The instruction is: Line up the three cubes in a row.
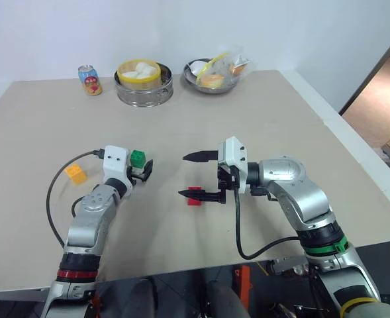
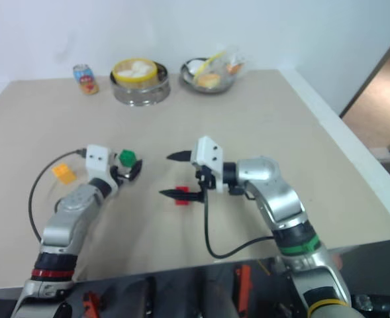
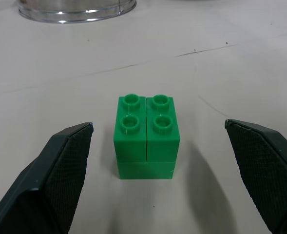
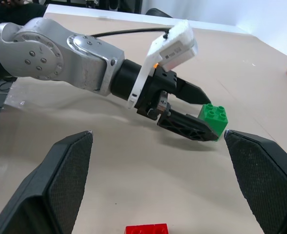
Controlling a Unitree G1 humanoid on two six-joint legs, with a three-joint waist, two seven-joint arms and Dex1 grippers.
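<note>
The green cube [image 3: 145, 141] stands on the table just beyond my left gripper [image 1: 146, 169], whose open fingers [image 3: 60, 170] flank it on either side without touching. The right wrist view shows the same: the left gripper's fingers reach along the green cube [image 4: 214, 116]. To the left of that arm lies the orange-yellow cube [image 1: 76, 174]. The red cube [image 1: 195, 196] sits near the table's middle. My right gripper [image 1: 193, 175] hovers over it, pointing left, open and empty, its lower finger overlapping the cube in the head views.
Along the far edge stand a soda can [image 1: 90, 80], a metal steamer [image 1: 144, 93] with a yellow-rimmed basket of buns, and a metal bowl [image 1: 211, 86] holding bagged food. The table's right edge [image 1: 353, 152] drops off beside my right arm.
</note>
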